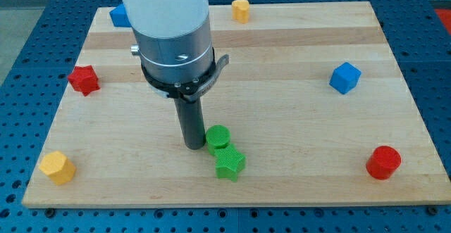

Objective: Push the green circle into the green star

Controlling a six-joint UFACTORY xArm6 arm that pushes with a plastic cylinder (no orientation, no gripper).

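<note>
My tip (pixel 194 146), the lower end of a straight dark rod, rests on the wooden surface (pixel 282 99) just at the view's left of the green circle (pixel 218 139). The rod looks to be touching the circle's side, or very nearly; the gap is too small to judge. This tool has nothing that opens or closes and holds nothing: it is a plain smooth rod hanging from a grey metal collar and a white arm housing that fill the view's upper middle.

The green circle is a short, flat-topped round block with a ribbed, printed look. Directly below it and slightly to the view's right lies the green star (pixel 229 163), its points rounded, its upper edge touching the circle.

Farther out, the surface is a pale board of glued wood strips with visible grain, lying on a blue perforated bench. A red star-like block (pixel 84 79) sits near the view's left edge, and a yellow hexagonal block (pixel 57 167) near the lower left corner. A blue block (pixel 120 15) is partly hidden behind the arm at the top left. A small yellow block (pixel 241 10) stands at the top edge. A blue cube (pixel 344 77) lies at the right, and a red round block (pixel 383 162) near the lower right corner.
</note>
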